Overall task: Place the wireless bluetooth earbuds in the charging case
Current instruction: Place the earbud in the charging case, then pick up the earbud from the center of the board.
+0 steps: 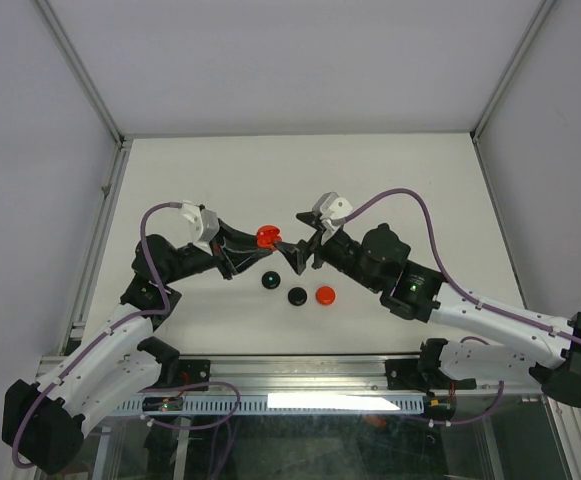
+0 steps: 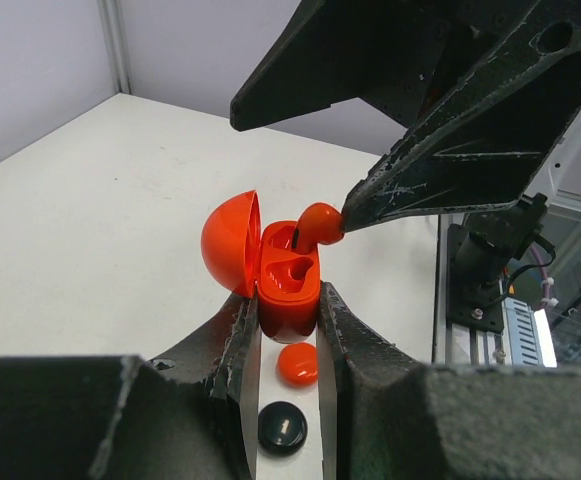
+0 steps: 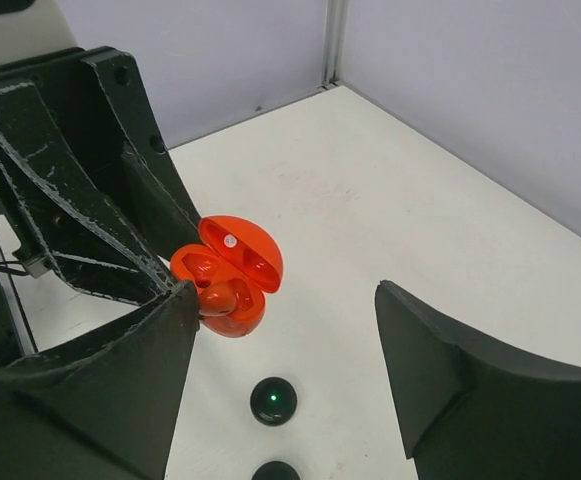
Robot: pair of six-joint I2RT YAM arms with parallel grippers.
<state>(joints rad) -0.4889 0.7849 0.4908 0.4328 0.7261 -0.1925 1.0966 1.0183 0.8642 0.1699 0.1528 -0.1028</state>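
Left gripper [image 2: 285, 300] fills the bottom of its wrist view, clamped on the red charging case [image 2: 286, 318], one finger on each side, and holding it up off the table [image 1: 370, 180]. The case lid [image 2: 228, 245] is hinged open and stands upright on the left. One red earbud [image 2: 318, 222] sits at the open top of the case, over the right-hand slot. I cannot tell if it is fully seated. Right gripper [image 3: 286, 290] has its fingers wide apart and nothing clamped; the tip of one finger [image 2: 390, 190] touches the earbud. Below the case, a red disc [image 1: 325, 295] and two black discs [image 1: 269, 281] [image 1: 297, 296] lie close together on the table.
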